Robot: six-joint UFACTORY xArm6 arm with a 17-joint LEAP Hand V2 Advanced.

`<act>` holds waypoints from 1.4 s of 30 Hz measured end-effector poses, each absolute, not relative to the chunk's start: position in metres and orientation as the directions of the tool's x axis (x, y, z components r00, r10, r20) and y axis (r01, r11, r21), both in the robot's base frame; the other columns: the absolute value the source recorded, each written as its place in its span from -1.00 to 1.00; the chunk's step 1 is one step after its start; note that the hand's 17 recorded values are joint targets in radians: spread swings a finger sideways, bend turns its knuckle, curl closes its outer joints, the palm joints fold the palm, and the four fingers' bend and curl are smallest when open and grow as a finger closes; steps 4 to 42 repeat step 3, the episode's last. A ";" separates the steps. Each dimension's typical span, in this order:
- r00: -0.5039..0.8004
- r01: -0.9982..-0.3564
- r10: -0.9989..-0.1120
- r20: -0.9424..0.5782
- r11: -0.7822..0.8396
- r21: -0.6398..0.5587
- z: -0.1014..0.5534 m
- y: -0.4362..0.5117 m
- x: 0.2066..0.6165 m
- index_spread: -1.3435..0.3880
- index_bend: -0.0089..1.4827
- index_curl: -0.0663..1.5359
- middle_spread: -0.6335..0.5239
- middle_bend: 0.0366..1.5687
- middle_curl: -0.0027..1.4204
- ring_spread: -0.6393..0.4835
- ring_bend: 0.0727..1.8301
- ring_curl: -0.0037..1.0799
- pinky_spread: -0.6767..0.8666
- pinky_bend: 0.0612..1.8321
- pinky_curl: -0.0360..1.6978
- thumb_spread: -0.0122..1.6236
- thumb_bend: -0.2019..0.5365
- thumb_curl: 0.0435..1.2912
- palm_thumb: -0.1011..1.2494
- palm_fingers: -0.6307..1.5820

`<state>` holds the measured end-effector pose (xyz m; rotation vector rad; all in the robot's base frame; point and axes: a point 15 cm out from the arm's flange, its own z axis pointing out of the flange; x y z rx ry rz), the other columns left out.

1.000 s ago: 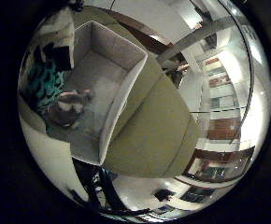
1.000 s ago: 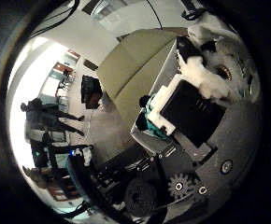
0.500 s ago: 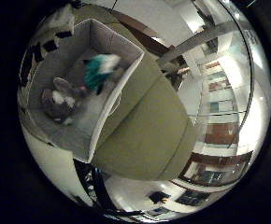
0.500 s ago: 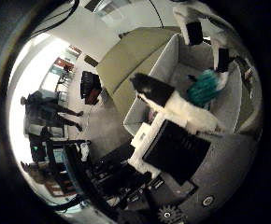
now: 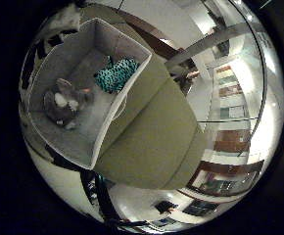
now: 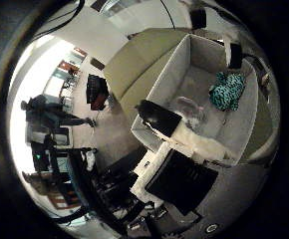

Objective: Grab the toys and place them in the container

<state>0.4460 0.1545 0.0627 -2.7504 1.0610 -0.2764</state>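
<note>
Container [image 5: 59, 88], white and fabric-walled, is seen from the little-finger side on the olive sofa [image 5: 152, 142]; the teal toy [image 5: 116, 74], held at the palm a second ago, now lies inside beside the grey plush [image 5: 63, 100], so this drop is judged done. Its long axis runs slantwise toward a corner. In the thumb-side view the hand [image 6: 184, 159] is shown above the rim, fingers extended and empty.
</note>
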 end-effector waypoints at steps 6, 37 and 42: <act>0.726 -0.643 -0.678 0.112 -0.728 -0.240 0.067 0.154 0.448 0.18 -0.70 -0.20 -0.07 0.07 -0.20 -0.22 0.22 -0.09 -0.52 0.06 -0.33 0.32 -0.52 -0.60 -0.19 0.19; 0.726 -0.643 -0.678 0.112 -0.728 -0.240 0.067 0.154 0.448 0.18 -0.70 -0.20 -0.07 0.07 -0.20 -0.22 0.22 -0.09 -0.52 0.06 -0.33 0.32 -0.52 -0.60 -0.19 0.19; 0.726 -0.643 -0.678 0.112 -0.728 -0.240 0.067 0.154 0.448 0.18 -0.70 -0.20 -0.07 0.07 -0.20 -0.22 0.22 -0.09 -0.52 0.06 -0.33 0.32 -0.52 -0.60 -0.19 0.19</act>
